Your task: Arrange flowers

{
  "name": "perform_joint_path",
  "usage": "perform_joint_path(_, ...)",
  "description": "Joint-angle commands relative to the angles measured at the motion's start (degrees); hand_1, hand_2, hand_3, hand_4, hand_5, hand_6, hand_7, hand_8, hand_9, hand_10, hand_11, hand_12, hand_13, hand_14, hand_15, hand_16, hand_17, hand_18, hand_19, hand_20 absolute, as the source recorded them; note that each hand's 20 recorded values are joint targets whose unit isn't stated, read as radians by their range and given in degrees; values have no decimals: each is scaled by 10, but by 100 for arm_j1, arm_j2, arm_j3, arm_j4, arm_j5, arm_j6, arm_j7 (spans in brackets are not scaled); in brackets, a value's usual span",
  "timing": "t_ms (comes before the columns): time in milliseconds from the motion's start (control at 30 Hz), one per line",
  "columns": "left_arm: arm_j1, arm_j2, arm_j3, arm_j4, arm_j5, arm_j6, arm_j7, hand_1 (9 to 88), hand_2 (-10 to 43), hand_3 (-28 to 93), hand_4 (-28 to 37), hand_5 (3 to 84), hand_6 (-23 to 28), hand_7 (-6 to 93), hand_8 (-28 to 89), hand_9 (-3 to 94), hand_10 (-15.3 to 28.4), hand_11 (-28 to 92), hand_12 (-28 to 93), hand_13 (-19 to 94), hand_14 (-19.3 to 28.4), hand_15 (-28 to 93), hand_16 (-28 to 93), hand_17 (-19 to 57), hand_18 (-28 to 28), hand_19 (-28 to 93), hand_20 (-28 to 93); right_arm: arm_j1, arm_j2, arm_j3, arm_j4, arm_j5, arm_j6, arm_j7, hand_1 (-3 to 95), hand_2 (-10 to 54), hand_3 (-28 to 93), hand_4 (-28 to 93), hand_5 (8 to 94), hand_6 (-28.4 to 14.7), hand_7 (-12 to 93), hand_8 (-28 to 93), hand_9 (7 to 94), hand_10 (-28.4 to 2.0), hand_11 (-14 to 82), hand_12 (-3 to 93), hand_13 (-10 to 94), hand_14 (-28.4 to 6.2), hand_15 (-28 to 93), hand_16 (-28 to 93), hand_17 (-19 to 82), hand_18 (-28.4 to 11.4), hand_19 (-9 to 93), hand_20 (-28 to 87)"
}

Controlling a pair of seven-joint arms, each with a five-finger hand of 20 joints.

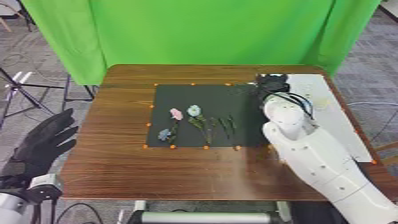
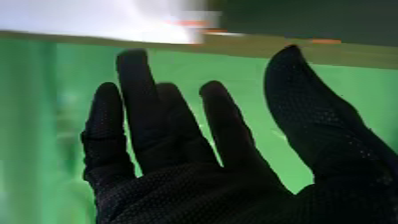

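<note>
Right hand, black fabric glove (image 2: 200, 192): fingers released, straight and spread, thumb well apart from them, nothing grasped. It sits at the far end of the table over the seam between mat and sheet, probably held splayed so it can come down round a thin stem. Left hand, black fabric glove (image 1: 40, 137): fingers released and straight, beside the table's left edge, empty; likely parked there to leave the right arm room.

Task flowers lie on the flat black rectangular mat (image 1: 178, 92), to the left of the right fingers and nearer the robot. Pink-headed flower (image 1: 176, 114) and pale blue-headed flower (image 1: 194, 110) lie side by side, heads away from the robot; darker blue flower (image 1: 164, 134) is closer in; thin green stems (image 1: 226, 127) are the pieces nearest the right fingers. Laid out loose, presumably so each can be picked singly; dark backing likely helps them stand out. Small orange markers (image 1: 206, 147) along the mat's border probably fix the layout area.

Long white sheet (image 1: 346, 140) runs right of the right fingers, faint pale shapes (image 1: 322, 101) on it, can't tell what. Could be the arranging side; guess only.
</note>
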Motion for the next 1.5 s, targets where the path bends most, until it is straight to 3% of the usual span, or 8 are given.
perform_joint_path(33,106,-88,-38,-65,16,36,-8,244,-14,702,-272,201,8,211,-111,183,89,86,201,122,121,163,64,-132,182,342,87,-766,739,481,-87,-232,937,766,195,17,840,-245,307,-65,218,-103,377,-169,144,210,410,-130,479,187,128,-210,712,503)
perform_joint_path(300,116,-122,-38,-75,20,47,17,244,-14,703,-272,201,8,213,-112,183,89,86,201,122,120,163,64,-131,181,341,86,-1204,810,883,-308,-160,1010,580,219,-38,844,-266,398,-63,284,-121,460,-156,253,219,468,-114,541,176,153,-210,745,509)
perform_joint_path(600,69,-129,-2,-60,20,55,-3,244,-14,702,-273,201,8,213,-112,183,89,86,201,122,120,164,64,-132,182,342,88,-1180,791,838,-151,-255,1015,404,242,-78,858,-279,430,-51,303,-138,504,-132,272,212,508,-97,543,180,160,-206,749,516)
perform_joint_path(767,82,-124,-13,-69,19,77,-17,244,-13,702,-272,201,8,211,-111,182,89,87,202,122,120,164,64,-132,182,341,87,-1061,790,671,151,-299,1429,451,339,-79,866,-279,513,-3,357,-172,625,-94,308,215,632,-54,518,208,219,-199,773,517)
perform_joint_path(867,81,-130,-18,-70,21,74,-20,244,-13,702,-273,201,8,211,-111,183,89,86,201,122,121,165,65,-132,181,342,88,-1120,802,722,233,-297,1826,205,439,-94,796,-282,577,7,435,-40,736,-73,197,334,709,-19,448,341,269,-191,792,516)
perform_joint_path(1000,117,-143,-40,-86,21,90,-12,244,-13,702,-272,201,8,211,-111,183,89,87,202,123,120,165,63,-132,182,343,88,-1235,820,804,-63,-218,2004,-7,529,-95,781,-282,720,13,456,1,884,-51,130,434,829,6,420,411,353,-192,822,538)
perform_joint_path(1333,29,-76,25,-44,7,30,-83,246,-13,701,-273,202,8,213,-112,183,89,88,201,122,120,165,63,-133,182,344,87,-1010,251,324,-1446,136,2145,-1022,523,-95,819,-283,750,5,450,-12,905,-57,123,452,845,3,431,422,368,-199,830,548)
perform_joint_path(1500,-8,-32,50,-28,12,17,-97,245,-12,701,-273,201,8,212,-112,182,89,88,201,122,120,164,63,-132,181,343,87,-846,-196,-45,-1644,255,1869,-1315,516,-95,826,-282,751,7,455,-11,907,-56,125,457,841,-6,442,427,360,-201,832,553)
